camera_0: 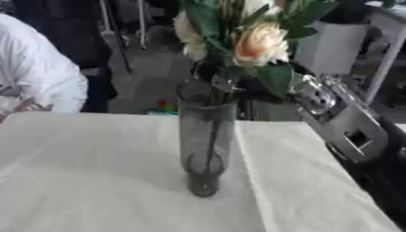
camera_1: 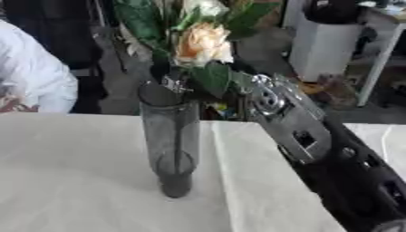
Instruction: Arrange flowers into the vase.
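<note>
At the far left edge a person in a white sleeve (camera_0: 36,68) sits behind the desk and touches nothing of the task. The desk (camera_0: 95,172) is covered with a white cloth, and no left hand shows on it in either view. Near the middle stands the vase (camera_0: 206,140), a tall and narrow one of dark glass, upright on the cloth. The flowers (camera_0: 258,43), pale peach and cream with broad green leaves, are already over its mouth, and a thin stem runs down inside the glass almost to the bottom. To the right, the robot's right arm (camera_1: 293,122) comes in and reaches up to the bunch just above the rim; the right hand itself is partly behind the leaves, so I cannot tell if its fingers hold the stems or are open. I think the placing is nearly done. The danger is the vase: it is tall with a small base and a heavy bunch on top, so a sideways pull by the arm could tip it over.
</note>
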You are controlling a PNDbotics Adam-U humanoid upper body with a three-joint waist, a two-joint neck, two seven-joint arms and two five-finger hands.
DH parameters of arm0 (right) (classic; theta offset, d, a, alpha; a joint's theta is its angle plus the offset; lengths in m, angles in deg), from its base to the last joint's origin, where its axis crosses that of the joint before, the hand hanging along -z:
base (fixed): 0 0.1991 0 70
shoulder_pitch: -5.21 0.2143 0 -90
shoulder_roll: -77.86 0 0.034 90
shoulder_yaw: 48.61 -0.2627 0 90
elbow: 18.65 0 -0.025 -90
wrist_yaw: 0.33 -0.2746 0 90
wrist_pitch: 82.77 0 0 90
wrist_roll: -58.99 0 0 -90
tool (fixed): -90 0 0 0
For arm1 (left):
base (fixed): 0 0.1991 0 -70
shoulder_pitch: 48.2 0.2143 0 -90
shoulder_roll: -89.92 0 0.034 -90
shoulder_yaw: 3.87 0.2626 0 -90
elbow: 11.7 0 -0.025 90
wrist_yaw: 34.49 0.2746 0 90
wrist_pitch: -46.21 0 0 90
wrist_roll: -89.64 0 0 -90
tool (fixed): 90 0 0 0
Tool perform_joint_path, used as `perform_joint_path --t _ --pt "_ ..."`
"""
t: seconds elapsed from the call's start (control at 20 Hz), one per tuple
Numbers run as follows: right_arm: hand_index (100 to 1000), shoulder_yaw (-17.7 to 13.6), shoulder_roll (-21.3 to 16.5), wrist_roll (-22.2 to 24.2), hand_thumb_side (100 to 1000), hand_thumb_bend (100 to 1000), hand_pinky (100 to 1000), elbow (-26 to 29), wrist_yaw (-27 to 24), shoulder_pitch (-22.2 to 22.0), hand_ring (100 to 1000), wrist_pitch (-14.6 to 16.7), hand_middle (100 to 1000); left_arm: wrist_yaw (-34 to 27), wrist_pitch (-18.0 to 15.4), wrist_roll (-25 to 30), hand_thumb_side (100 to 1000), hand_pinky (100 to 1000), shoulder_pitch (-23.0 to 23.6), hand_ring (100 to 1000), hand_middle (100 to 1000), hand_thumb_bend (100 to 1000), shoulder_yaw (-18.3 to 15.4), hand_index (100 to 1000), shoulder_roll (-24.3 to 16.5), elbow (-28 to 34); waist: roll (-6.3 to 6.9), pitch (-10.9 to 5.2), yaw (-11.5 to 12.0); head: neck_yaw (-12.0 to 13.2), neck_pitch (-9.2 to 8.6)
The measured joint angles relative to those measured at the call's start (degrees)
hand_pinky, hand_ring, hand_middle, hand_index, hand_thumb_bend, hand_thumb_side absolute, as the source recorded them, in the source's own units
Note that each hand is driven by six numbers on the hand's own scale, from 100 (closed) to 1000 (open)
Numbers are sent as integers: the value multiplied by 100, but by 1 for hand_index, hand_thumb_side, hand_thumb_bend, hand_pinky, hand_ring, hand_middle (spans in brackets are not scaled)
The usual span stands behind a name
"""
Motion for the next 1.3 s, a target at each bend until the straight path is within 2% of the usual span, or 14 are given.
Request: perform_joint_path --t 0.55,1.0,1.15,1.3 --pt "840 -52 -54 391 1000 322 799 -2 124 0 853 28 753 0 11 -2 1000 798 3 888 884 100 0 945 0 0 -4 -3 -28 1 -1" --pt "869 -140 -53 446 1000 406 828 -40 101 73 907 -39 783 -6 20 7 1000 798 3 888 885 100 1 945 0 0 2 -4 -43 -9 -1" --pt "869 -174 -53 511 1000 409 829 -56 108 81 909 -32 785 -7 20 7 1000 798 3 888 885 100 1 945 0 0 1 -4 -64 -16 -1" --pt "905 -187 -54 582 1000 460 857 -72 129 93 952 -23 826 -7 20 7 1000 798 3 888 885 100 1 945 0 0 -3 -5 -68 -17 -1"
